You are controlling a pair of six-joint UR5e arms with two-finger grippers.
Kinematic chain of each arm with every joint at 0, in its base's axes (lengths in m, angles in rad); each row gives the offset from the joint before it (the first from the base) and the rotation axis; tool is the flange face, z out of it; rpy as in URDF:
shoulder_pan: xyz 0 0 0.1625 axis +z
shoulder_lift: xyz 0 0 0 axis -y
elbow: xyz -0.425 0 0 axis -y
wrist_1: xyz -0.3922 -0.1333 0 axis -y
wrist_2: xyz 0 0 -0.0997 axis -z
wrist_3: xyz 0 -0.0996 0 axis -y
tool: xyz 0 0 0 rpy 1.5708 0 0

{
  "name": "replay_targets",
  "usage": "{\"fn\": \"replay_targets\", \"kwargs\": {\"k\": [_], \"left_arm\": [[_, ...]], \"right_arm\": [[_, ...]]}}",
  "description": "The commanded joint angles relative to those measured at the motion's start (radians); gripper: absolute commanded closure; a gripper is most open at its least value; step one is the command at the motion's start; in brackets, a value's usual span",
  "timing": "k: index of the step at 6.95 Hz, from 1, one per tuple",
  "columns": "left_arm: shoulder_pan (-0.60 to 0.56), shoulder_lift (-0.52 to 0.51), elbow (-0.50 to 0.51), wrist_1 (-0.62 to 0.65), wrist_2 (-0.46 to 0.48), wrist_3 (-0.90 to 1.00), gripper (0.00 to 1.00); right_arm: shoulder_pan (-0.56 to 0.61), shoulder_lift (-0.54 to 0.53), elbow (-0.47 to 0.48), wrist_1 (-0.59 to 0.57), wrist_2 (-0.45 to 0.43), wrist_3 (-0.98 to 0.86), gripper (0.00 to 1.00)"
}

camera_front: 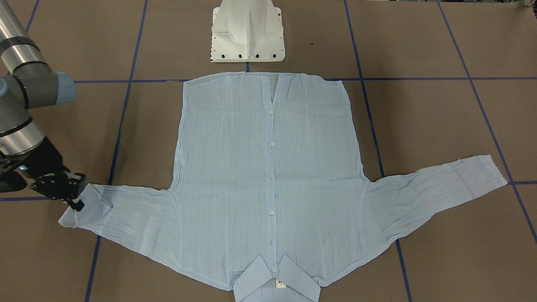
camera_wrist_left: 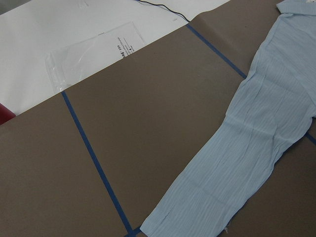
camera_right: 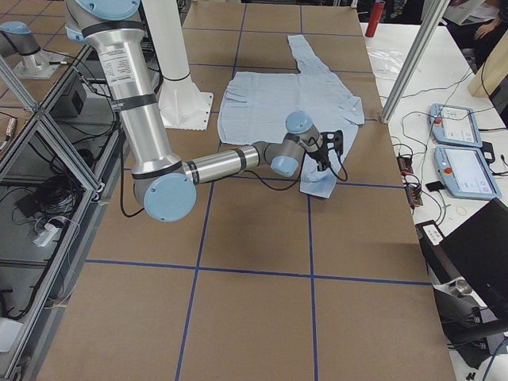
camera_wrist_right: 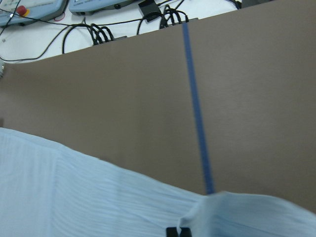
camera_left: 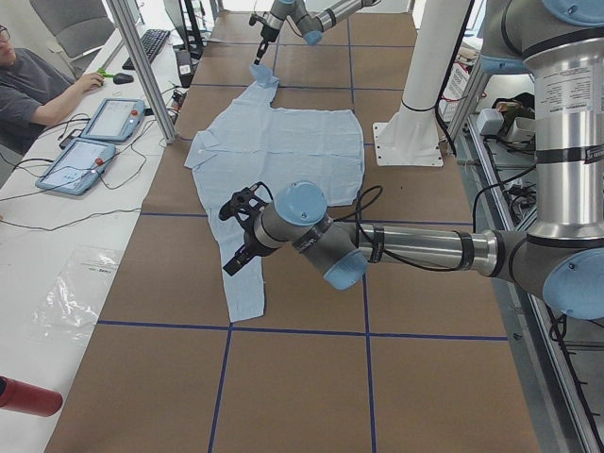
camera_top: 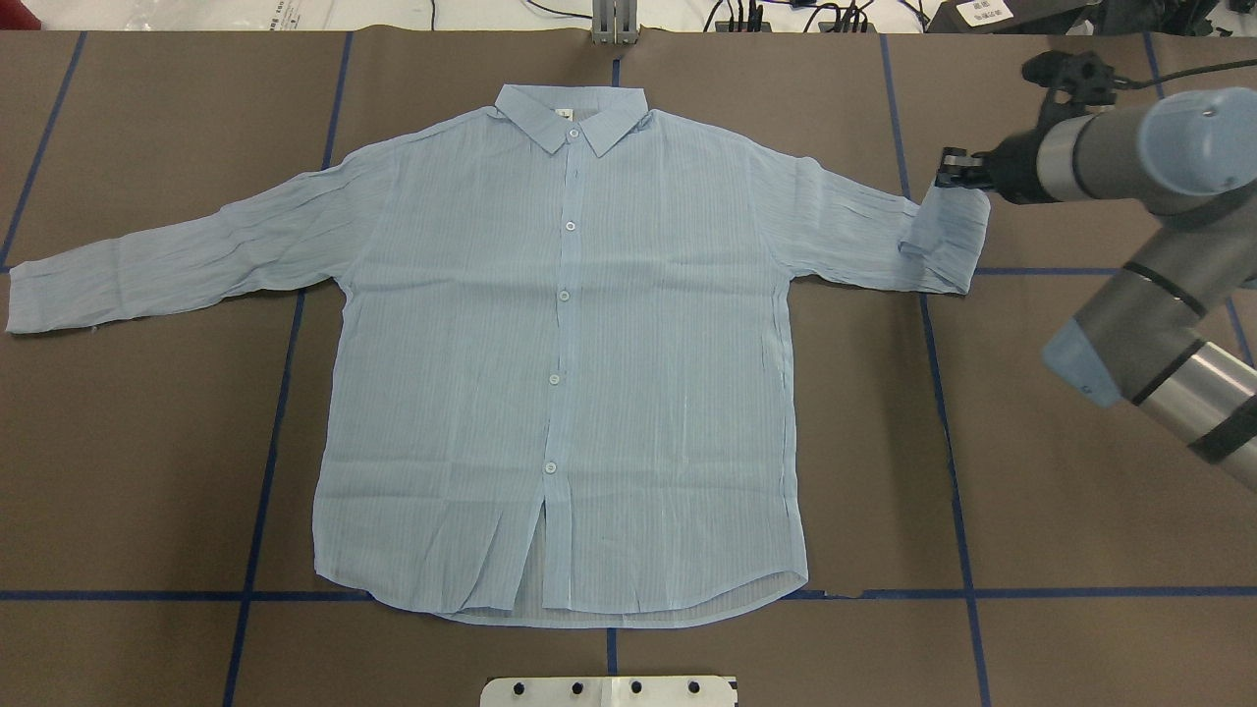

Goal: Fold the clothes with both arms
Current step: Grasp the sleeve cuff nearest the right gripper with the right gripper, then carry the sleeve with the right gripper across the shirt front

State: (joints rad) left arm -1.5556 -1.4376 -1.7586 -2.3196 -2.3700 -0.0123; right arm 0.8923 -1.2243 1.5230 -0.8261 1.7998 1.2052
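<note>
Pale blue and finely striped, the shirt (camera_top: 560, 373) lies face up and buttoned across the middle of the table (camera_top: 1080, 471). Its collar (camera_top: 570, 113) points toward the far edge on your side, its hem toward the robot's edge, and a sleeve stretches toward each end.

Expect it to handle as thin, light, limp cloth. It will drape and drag rather than hold a shape, and a single layer could slip from a shallow pinch. Take it at doubled places, such as a cuff, a shoulder seam or a hem corner, and move slowly so the body does not wrinkle or slide.

The right gripper (camera_front: 77, 204) has its jaws closed on the cuff of the right sleeve (camera_top: 854, 231), which is raised just off the surface so the end hangs in a small curl. The left sleeve (camera_top: 177, 260) lies flat. The left gripper (camera_left: 234, 264) hangs near it, and you can see from the side view that its jaws are wide open.

Small white buttons (camera_top: 564, 295) run down the placket, and fine creases mark both sleeves. Blue tape lines (camera_top: 949, 412) grid the matte brown surface. The white pedestal base (camera_front: 247, 33) stands at the robot's edge, just beyond the hem.
</note>
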Motion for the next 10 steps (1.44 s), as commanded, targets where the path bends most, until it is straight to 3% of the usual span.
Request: {"fn": "replay_targets", "kwargs": {"k": [1, 2, 4, 6, 10], "left_arm": [[0.000, 0.000, -0.001, -0.001, 0.000, 0.000, 0.00], [0.000, 0.000, 0.001, -0.001, 0.000, 0.000, 0.00], [-0.001, 0.003, 0.002, -0.001, 0.000, 0.000, 0.00], [-0.001, 0.003, 0.002, -0.003, 0.000, -0.002, 0.00], [-0.001, 0.010, 0.007, -0.003, 0.000, -0.002, 0.00]], "right_arm": [[-0.171, 0.241, 0.016, -0.288, -0.234, 0.188, 1.00], [-0.209, 0.350, 0.013, -0.379, -0.273, 0.236, 1.00], [-0.298, 0.445, 0.003, -0.380, -0.406, 0.255, 1.00], [-0.349, 0.543, -0.039, -0.386, -0.410, 0.255, 1.00], [-0.460, 0.745, -0.311, -0.346, -0.508, 0.264, 1.00]]}}
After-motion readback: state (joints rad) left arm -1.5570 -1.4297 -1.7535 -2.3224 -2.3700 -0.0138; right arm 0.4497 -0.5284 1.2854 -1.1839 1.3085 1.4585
